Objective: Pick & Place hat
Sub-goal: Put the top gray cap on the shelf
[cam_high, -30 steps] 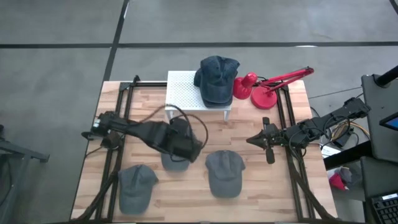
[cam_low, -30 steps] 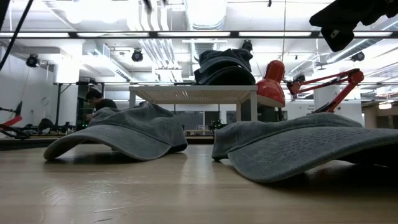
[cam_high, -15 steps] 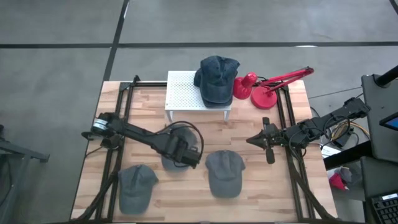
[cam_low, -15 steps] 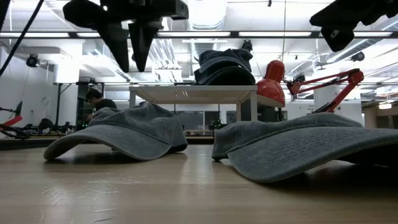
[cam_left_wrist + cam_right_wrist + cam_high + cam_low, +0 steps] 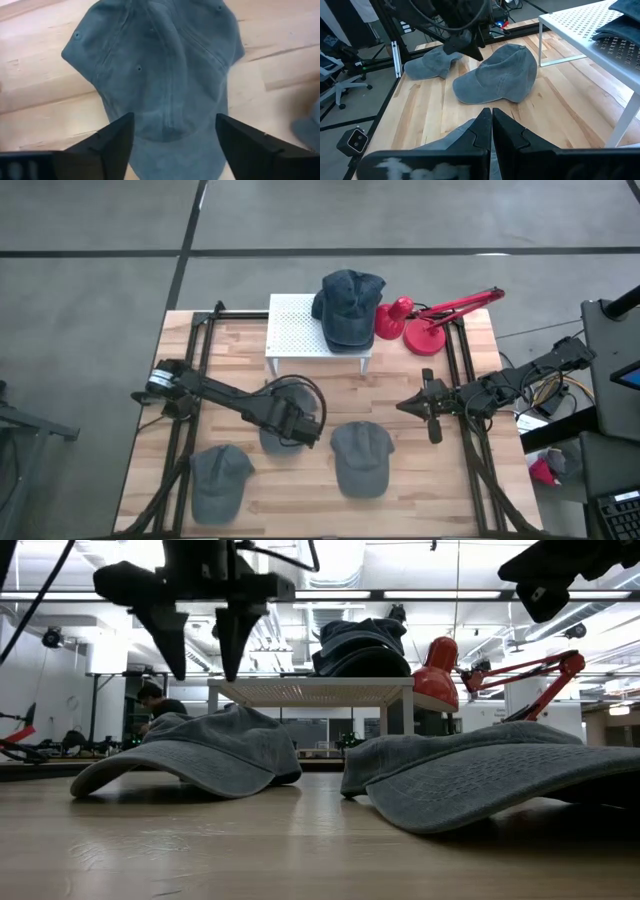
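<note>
Three grey caps lie on the wooden table, rims down: one in the middle, one toward the right, one at the near left. Two dark blue caps sit stacked on the white perforated stand. My left gripper is open and hovers above the middle cap, one finger over each side of its crown, touching nothing. My right gripper is shut and empty, above the table's right side.
A red desk lamp stands at the far right beside the stand. Black frame rails run along the table's left and right sides. Bare wood shows at the near right. A person shows in the room behind.
My left gripper has come down from above toward the middle grey cap and stands lower over its crown, fingers pointing down. The caps and my right arm have kept still.
</note>
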Tool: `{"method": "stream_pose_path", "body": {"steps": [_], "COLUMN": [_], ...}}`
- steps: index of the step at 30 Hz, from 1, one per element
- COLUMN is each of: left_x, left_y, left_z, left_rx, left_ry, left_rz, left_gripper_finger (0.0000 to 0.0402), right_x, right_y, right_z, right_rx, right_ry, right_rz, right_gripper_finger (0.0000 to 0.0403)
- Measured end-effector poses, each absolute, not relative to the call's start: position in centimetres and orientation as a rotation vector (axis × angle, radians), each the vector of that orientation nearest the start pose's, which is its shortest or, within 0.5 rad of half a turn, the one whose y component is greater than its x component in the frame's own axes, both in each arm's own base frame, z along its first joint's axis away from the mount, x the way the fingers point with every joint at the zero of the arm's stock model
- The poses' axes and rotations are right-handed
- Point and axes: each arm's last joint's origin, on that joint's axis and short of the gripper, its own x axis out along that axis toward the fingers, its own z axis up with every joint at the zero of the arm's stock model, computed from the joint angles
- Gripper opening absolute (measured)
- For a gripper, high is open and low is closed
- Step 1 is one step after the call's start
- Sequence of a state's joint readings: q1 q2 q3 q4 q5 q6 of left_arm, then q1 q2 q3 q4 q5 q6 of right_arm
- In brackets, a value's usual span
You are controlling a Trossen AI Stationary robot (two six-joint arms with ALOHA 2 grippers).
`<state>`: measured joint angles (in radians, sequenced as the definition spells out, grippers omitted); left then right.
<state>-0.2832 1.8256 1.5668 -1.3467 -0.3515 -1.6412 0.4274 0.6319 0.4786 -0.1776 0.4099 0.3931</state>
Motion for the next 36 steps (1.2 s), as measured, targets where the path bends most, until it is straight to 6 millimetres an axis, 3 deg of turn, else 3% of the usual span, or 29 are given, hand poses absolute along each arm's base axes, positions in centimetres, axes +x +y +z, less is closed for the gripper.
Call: {"method": "stream_pose_path", "body": {"steps": [7, 21, 27, 36], "left_x": [32.1, 31.6, 31.4, 31.9], "left_y": [-7.2, -5.8, -5.7, -6.0], "left_z": [23.1, 17.4, 16.7, 17.0], "left_rx": [-0.898, -1.023, -1.04, -1.035], "left_ry": [1.096, 1.057, 1.058, 1.02], "left_rz": [1.248, 1.246, 1.248, 1.205], "left_gripper_finger": [0.0323, 0.0311, 0.0235, 0.0037], "right_x": [13.9, 13.9, 13.9, 13.9], "right_y": [5.1, 5.1, 5.1, 5.1], "right_z": [25.1, 25.1, 25.1, 25.1], "right_rx": [0.256, 0.256, 0.256, 0.255], "right_ry": [0.301, 0.3, 0.3, 0.301], "right_rz": [-0.042, -0.042, -0.042, -0.042], "right_gripper_finger": [0.0013, 0.0013, 0.0013, 0.0013]}}
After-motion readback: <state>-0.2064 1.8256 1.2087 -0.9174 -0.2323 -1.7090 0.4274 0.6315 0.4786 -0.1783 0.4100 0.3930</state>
